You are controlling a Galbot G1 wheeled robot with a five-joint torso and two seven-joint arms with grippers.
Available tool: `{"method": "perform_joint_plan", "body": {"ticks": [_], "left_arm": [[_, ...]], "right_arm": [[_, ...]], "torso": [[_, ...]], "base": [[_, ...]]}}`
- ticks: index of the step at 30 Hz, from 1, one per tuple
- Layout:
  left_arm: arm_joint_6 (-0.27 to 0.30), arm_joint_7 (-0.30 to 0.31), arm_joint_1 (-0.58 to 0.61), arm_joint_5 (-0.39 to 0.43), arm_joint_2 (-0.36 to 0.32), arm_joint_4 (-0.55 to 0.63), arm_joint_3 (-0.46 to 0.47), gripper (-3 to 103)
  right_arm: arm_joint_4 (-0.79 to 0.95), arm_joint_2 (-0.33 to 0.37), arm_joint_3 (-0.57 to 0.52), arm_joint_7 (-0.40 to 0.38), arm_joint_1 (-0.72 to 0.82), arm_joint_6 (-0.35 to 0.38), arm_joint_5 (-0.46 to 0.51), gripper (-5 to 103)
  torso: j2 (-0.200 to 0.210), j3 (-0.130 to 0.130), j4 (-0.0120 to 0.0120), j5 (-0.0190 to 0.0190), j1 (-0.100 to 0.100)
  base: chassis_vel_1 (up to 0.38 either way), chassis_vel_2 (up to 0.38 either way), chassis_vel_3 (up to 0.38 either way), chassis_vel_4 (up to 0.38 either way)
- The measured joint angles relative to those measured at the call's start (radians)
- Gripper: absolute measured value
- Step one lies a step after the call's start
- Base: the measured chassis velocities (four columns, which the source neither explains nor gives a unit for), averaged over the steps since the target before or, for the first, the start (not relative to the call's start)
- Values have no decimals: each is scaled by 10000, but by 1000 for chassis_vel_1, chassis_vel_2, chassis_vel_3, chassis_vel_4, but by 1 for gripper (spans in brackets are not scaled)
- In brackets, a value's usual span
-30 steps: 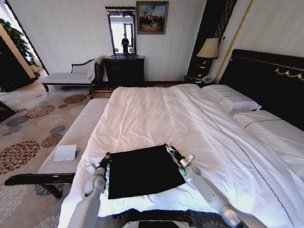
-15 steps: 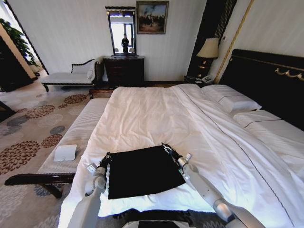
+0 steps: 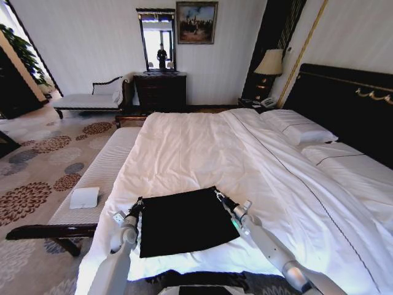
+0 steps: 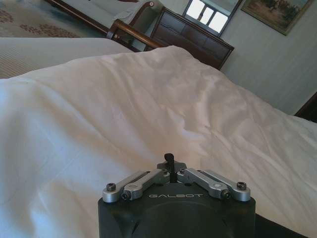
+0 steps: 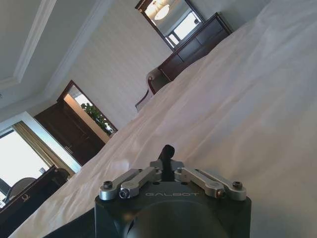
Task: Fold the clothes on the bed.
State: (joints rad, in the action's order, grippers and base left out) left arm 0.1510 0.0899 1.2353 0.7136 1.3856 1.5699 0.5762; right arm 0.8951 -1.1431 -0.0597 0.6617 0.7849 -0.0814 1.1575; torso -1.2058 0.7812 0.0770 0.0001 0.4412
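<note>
Black T-shirt (image 3: 183, 221) flat on white bed (image 3: 202, 147)

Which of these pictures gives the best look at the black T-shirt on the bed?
The head view: the T-shirt lies there as one whole dark rectangle on the white bed, with the left gripper and the right gripper at its two far corners. Each wrist view shows at most a dark sliver of it beside the gripper body.

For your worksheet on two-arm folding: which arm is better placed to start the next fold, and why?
Neither clearly. The left gripper sits at the black T-shirt's far left corner, the right gripper at its far right corner, both shut. Probably both together.
</note>
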Motion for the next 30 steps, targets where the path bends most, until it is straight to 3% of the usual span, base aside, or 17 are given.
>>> {"method": "perform_joint_plan", "body": {"ticks": [3,8,11,18,30], "left_arm": [[-2,1,42,-8,-9,55,10,1],[-67,-8,93,78,-53,315,57,1],[-102,-27,185,674,-147,1236,204,1],[28,16,53,1643,-531,3402,395,1],[227,112,425,2080,-1226,4856,1126,1]], "right_arm": [[64,36,3,3,30,-112,-7,1],[707,228,-130,-16,277,-456,312,1],[2515,811,-387,-121,810,-863,1119,1],[5210,1551,-859,-502,1388,-1435,1939,1],[7469,1937,-1917,-1070,2282,-1859,1821,1]], "torso": [[0,0,0,0,0],[0,0,-2,0,1],[0,0,0,-3,1],[0,-2,0,-1,-2],[0,-2,0,-2,-1]], "base": [[0,0,0,0],[0,0,0,0],[0,0,0,0],[0,0,0,0],[0,0,0,0]]}}
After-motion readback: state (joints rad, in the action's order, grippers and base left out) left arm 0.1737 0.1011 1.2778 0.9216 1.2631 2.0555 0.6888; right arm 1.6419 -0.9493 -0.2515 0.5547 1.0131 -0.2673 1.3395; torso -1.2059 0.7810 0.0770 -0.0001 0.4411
